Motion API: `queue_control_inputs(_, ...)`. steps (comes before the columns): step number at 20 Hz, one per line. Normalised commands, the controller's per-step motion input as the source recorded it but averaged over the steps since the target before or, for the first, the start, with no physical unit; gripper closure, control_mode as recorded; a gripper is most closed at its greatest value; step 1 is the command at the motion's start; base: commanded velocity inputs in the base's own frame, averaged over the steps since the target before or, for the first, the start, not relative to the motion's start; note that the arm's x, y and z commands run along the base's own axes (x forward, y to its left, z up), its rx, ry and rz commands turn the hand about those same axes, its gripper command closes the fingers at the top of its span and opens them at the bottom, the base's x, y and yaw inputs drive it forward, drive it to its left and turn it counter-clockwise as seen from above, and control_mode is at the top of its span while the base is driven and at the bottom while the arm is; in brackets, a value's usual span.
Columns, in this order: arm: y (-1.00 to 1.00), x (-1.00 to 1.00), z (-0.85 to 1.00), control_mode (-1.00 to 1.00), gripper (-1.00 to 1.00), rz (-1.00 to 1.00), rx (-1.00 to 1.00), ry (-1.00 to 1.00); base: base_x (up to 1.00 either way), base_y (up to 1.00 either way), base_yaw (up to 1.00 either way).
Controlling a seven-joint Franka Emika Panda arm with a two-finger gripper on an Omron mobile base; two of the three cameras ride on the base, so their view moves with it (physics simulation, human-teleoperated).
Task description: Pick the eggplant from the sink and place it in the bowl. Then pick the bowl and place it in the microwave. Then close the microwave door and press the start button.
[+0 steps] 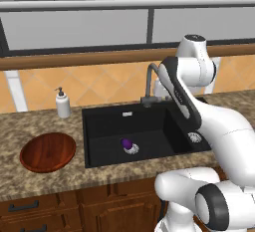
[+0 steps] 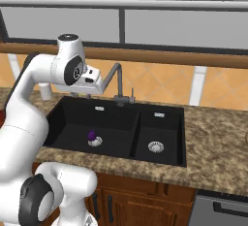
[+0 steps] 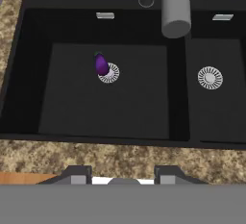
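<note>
Eggplant [image 3: 101,64] lying in the left basin of the sink [image 3: 29,98], touching the round silver drain [image 3: 109,72]. Gripper [image 3: 123,174] high above the sink's front edge, empty, fingers set apart. Bowl [image 1: 48,151] on the counter [image 1: 45,183] left of the sink, well apart from the eggplant.

Home kitchen, rendered. Black double sink [image 1: 99,121] with grey faucet [image 1: 149,84] set in speckled granite counter [image 1: 40,176]. Orange tile backsplash [image 1: 99,84], soap dispenser [image 1: 63,103], wooden cabinets [image 1: 74,211] below, window [image 1: 74,27] above.
</note>
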Motion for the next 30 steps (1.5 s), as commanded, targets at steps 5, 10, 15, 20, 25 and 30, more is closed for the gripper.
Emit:
queue_control_inputs(5, 0.13, 0.0, -0.29, -1.0, -1.0, 0.0, -0.13, 0.0, 0.0, 0.0, 0.0)
queue_control_inputs(10, 0.94, -0.01, -0.48, -1.0, -1.0, -0.01, -0.27, -0.02, 0.0, 0.0, 0.0)
queue_control_inputs(15, 0.95, 0.25, -0.92, -1.0, -1.0, -0.05, -0.37, 0.03, 0.0, 0.0, 0.0)
queue_control_inputs(20, 0.17, 0.72, -1.0, -1.0, -1.0, -0.03, -0.19, 0.11, 0.0, 0.0, 0.0)
queue_control_inputs(25, 0.06, 0.93, -1.0, -1.0, -1.0, 0.0, -0.19, 0.16, 0.0, 0.0, 0.0)
queue_control_inputs(30, 0.05, 0.89, -0.81, -1.0, -1.0, 0.0, -0.14, 0.2, 0.0, 0.0, 0.0)
